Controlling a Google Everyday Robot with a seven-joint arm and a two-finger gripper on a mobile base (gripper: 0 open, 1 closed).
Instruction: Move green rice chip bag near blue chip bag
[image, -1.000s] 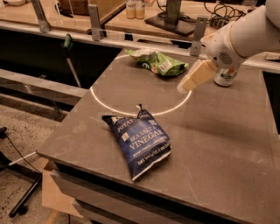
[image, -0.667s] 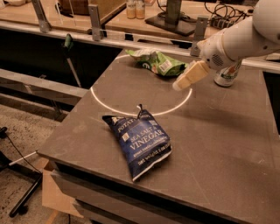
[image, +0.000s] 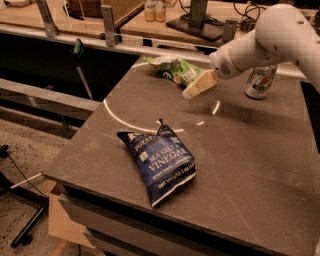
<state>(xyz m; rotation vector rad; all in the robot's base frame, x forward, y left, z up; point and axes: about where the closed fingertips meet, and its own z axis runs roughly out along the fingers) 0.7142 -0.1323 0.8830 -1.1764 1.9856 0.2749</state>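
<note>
A: What lies closest to the front edge?

B: The blue chip bag (image: 159, 161). It lies flat on the dark table (image: 250, 150), label up, towards the front left corner. A pale arc (image: 116, 118) curves across the surface just behind it.

A: And the green rice chip bag (image: 175, 71)?

B: It is crumpled at the far edge, near the far left corner, well apart from the blue one.

A: The gripper (image: 191, 91)?

B: It is just right of the green bag, low over the table and angled down towards it. It is released, but I cannot tell whether it touches the bag.

A: Further right?

B: A drink can (image: 260, 81) stands upright by the far edge, partly behind the white arm (image: 280, 35).
</note>
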